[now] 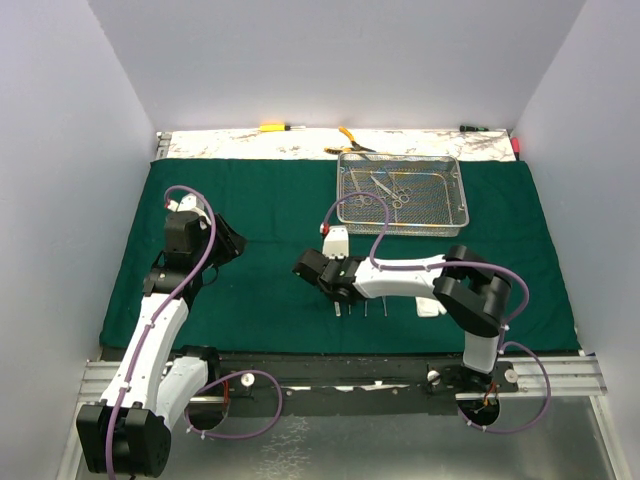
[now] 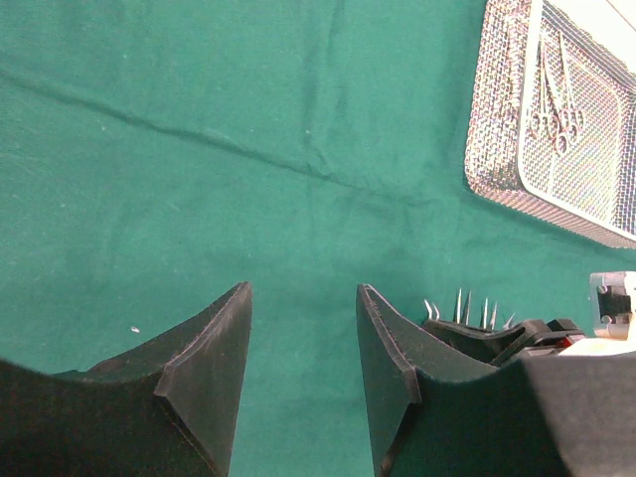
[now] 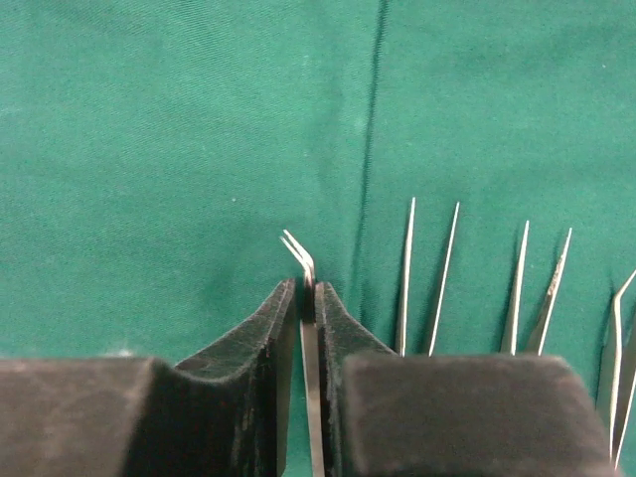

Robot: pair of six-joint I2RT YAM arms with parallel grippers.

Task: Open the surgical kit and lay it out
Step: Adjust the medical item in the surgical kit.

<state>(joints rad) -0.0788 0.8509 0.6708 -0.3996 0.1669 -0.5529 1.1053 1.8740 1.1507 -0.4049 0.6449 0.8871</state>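
Note:
The dark green cloth (image 1: 270, 200) lies spread flat over the table. At its back, just right of centre, stands the wire-mesh tray (image 1: 402, 232) with silver clamps (image 1: 392, 188) inside. My right gripper (image 3: 306, 288) is shut on a pair of bent-tip tweezers (image 3: 301, 253), low over the cloth near the front edge (image 1: 338, 300). Several more tweezers (image 3: 407, 268) lie in a row to the right of it. A white gauze roll (image 1: 430, 307) shows beside the right arm. My left gripper (image 2: 303, 293) hangs open over bare cloth at the left (image 1: 228, 245), with the tray (image 2: 497, 149) far to its right.
Yellow-handled pliers (image 1: 350, 140) and a yellow-handled screwdriver (image 1: 275, 127) lie on the marbled strip behind the cloth. White walls close in the left, right and back. The right arm reaches across the front middle of the cloth.

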